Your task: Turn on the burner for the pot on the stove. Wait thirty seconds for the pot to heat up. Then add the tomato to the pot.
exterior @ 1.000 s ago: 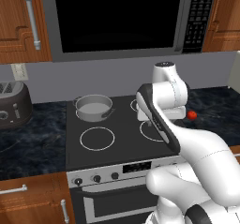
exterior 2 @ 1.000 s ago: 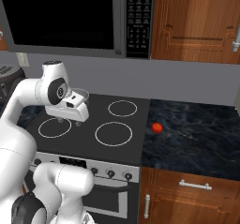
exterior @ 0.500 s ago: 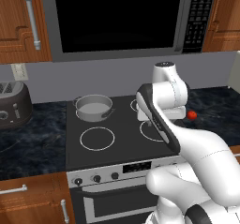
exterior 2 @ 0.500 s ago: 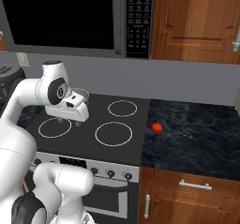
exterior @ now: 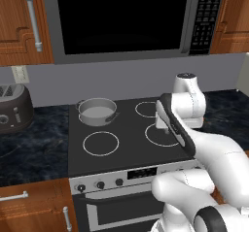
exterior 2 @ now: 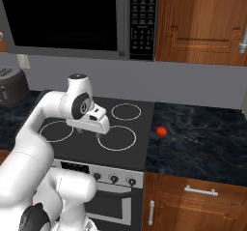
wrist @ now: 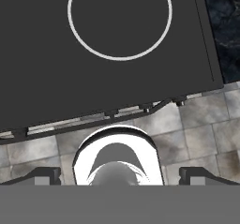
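Observation:
The grey pot [exterior: 97, 110] stands on the back left ring of the black stove [exterior: 121, 143], nothing in it. The red tomato [exterior 2: 161, 131] lies on the dark counter just right of the stove [exterior 2: 137, 150]. My gripper [exterior: 164, 128] hangs over the stove's front edge, well apart from both pot and tomato, pointing down. In the right base view the gripper [exterior 2: 90, 129] is left of the tomato. In the hand view my gripper [wrist: 120, 176] is open, its fingertips [wrist: 44, 175] wide apart and nothing between them, above the stove's front edge [wrist: 112, 113].
Small black knobs [exterior: 100, 184] line the silver front panel. A dark toaster [exterior: 12, 110] sits on the left counter. The black microwave [exterior: 121, 17] hangs above the stove, with wooden cabinets [exterior 2: 202, 22] beside it. Tiled floor [wrist: 201, 124] shows below the stove front.

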